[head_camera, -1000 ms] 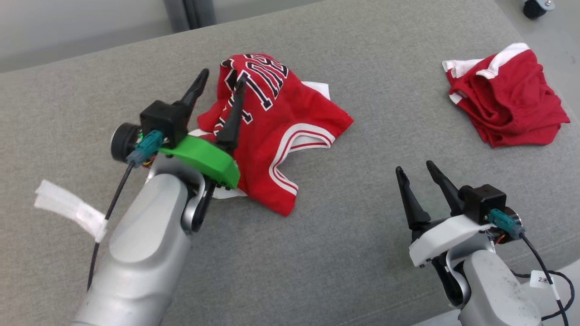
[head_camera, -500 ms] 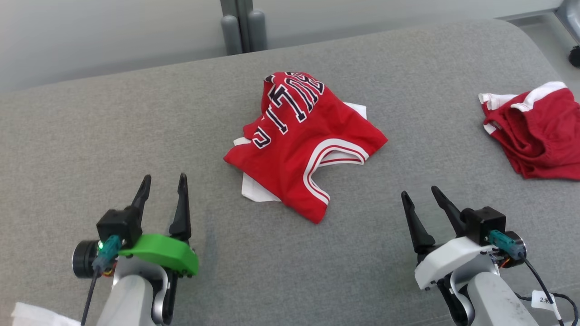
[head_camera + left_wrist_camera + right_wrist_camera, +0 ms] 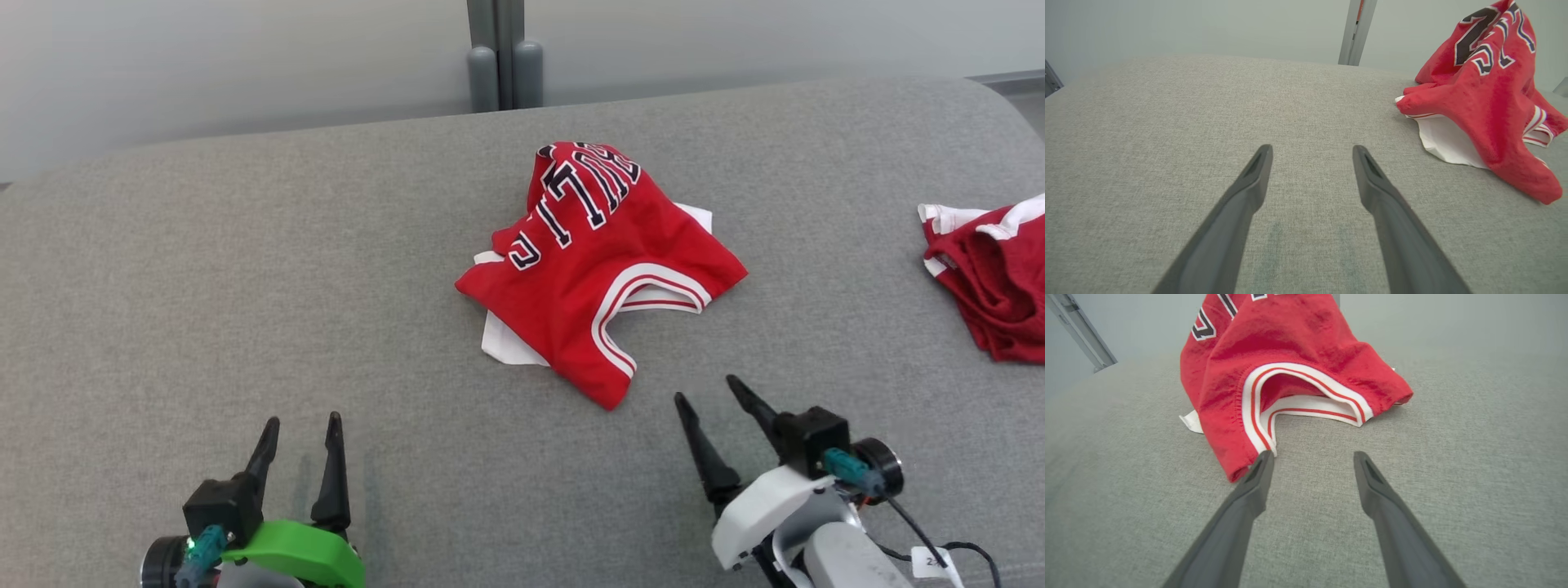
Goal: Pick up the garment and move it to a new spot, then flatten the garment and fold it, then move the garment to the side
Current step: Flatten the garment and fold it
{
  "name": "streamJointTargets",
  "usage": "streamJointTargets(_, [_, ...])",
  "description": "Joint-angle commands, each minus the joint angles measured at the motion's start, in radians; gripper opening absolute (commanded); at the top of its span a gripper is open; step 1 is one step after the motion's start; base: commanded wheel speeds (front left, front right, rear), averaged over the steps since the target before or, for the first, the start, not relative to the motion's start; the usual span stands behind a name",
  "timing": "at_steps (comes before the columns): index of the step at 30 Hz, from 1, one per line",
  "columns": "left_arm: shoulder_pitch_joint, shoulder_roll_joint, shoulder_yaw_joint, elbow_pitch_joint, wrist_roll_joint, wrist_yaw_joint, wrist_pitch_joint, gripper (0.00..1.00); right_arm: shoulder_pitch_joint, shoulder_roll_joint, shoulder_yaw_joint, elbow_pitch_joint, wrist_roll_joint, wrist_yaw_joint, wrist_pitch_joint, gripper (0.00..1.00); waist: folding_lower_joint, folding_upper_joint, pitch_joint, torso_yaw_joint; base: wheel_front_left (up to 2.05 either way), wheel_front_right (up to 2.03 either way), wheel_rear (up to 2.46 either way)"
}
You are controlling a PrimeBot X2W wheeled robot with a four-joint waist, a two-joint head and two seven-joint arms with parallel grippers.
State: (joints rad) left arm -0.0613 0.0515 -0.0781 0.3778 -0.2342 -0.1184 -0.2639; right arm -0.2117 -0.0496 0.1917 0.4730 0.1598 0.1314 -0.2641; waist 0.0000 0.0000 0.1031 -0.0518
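Note:
The garment (image 3: pixel 600 265) is a red jersey with black white-outlined letters and striped trim, lying crumpled in a heap at the middle of the grey cushion, with white cloth showing under its edges. My left gripper (image 3: pixel 300 423) stands open at the lower left, well clear of the heap, with nothing between its fingers; in the left wrist view the garment (image 3: pixel 1486 94) lies off to the right of my left gripper (image 3: pixel 1312 150). My right gripper (image 3: pixel 707 389) is open at the lower right, just short of the jersey's near corner. In the right wrist view my right gripper (image 3: pixel 1312 456) faces the garment (image 3: pixel 1290 363), the left fingertip beside the striped trim.
A second red garment with white trim (image 3: pixel 992 273) lies bunched at the right edge of the grey cushion (image 3: pixel 204 286). A grey post (image 3: pixel 504 57) stands against the pale wall behind the cushion's far edge.
My left gripper has drawn back from the garment to the lower left, open and with nothing in it. The head camera has turned, shifting the whole picture right. The garment lies where it was left.

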Motion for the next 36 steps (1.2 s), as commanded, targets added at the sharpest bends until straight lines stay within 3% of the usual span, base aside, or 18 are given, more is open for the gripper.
streamJointTargets(1, [0.003, 0.001, -0.009, -0.004, -0.009, -0.003, 0.0, 1.0, -0.004, -0.003, 0.034, -0.005, -0.011, -0.001, 0.0, 1.0, 0.0, 0.0, 0.016, 0.016, 0.0, 0.0, 0.0])
streamJointTargets(12, [-0.078, 0.001, -0.06, -0.007, -0.051, 0.0, 0.0, 1.0, -0.212, -0.004, 0.316, 0.078, 0.03, -0.002, 0.0, 1.0, 0.0, 0.0, 0.104, 0.119, 0.0, 0.0, 0.0])
streamJointTargets(20, [-0.108, 0.001, -0.089, -0.007, -0.075, 0.0, 0.0, 1.0, -0.381, -0.004, 0.403, 0.247, 0.134, -0.002, -0.001, 1.0, 0.0, 0.0, 0.168, 0.188, 0.0, 0.0, 0.0])
streamJointTargets(31, [-0.15, 0.001, -0.124, -0.016, -0.093, 0.005, 0.0, 1.0, -0.474, -0.003, 0.449, 0.405, 0.137, -0.001, 0.002, 1.0, 0.0, 0.0, 0.229, 0.226, 0.0, 0.0, 0.0])
streamJointTargets(32, [-0.152, 0.001, -0.127, -0.015, -0.095, 0.005, 0.0, 1.0, -0.479, -0.003, 0.457, 0.415, 0.139, -0.001, 0.005, 0.81, 0.0, 0.0, 0.233, 0.228, 0.0, 0.0, 0.0])
streamJointTargets(34, [-0.158, 0.001, -0.133, -0.011, -0.098, 0.004, 0.0, 1.0, -0.483, -0.002, 0.48, 0.439, 0.145, 0.0, 0.007, 0.03, 0.0, 0.0, 0.236, 0.232, 0.0, 0.0, 0.0])
streamJointTargets(36, [-0.162, 0.001, -0.137, -0.007, -0.102, 0.004, 0.0, 1.0, -0.485, -0.002, 0.49, 0.451, 0.15, 0.0, 0.008, 0.0, 0.0, 0.0, 0.236, 0.234, 0.0, 0.0, 0.0])
